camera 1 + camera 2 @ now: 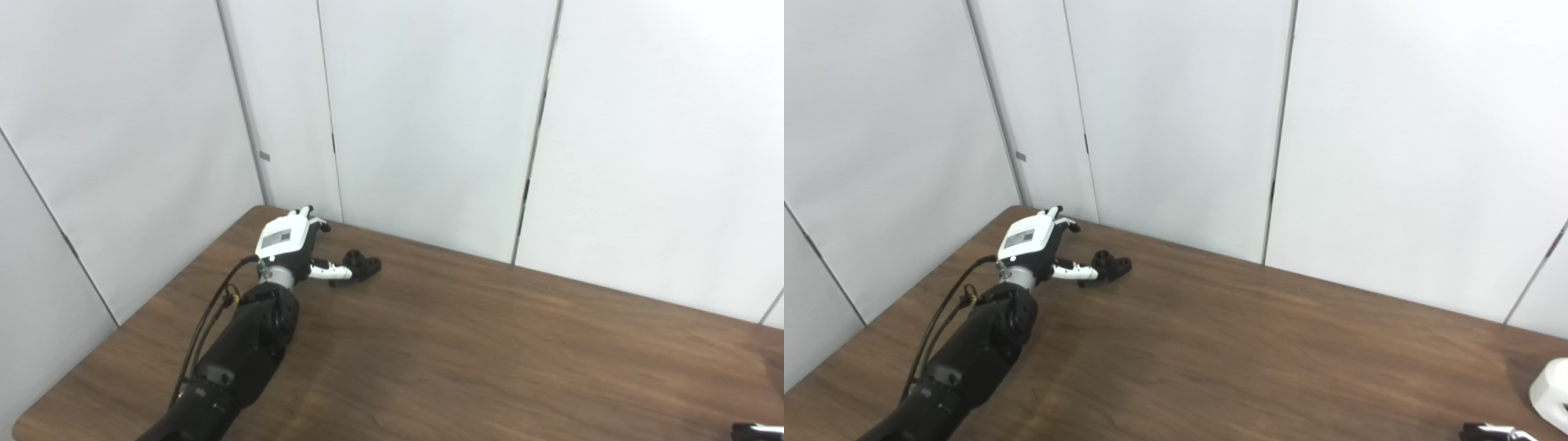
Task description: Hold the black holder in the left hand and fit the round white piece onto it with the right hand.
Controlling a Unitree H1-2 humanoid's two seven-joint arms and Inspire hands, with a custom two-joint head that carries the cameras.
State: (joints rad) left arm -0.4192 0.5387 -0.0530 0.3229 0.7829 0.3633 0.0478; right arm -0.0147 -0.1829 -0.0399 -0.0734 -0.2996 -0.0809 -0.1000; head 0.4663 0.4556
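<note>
The black holder [362,264] lies on the wooden table [490,349] near its far left corner. My left hand [288,245] reaches out to it with its white back facing up and its fingers spread. Its thumb points right, and the tip touches or nearly touches the holder's near left side; nothing is held. A rounded white object [1551,392], seemingly the round white piece, sits at the far right edge of the right eye view, cut off by the frame. Only a fingertip of my right hand [1494,432] shows at the bottom right, just left of that piece.
White wall panels [429,122] rise directly behind the table's far edge, close to the left hand. The table's left edge [141,318] runs diagonally beside my left arm. Bare wood stretches between the two hands.
</note>
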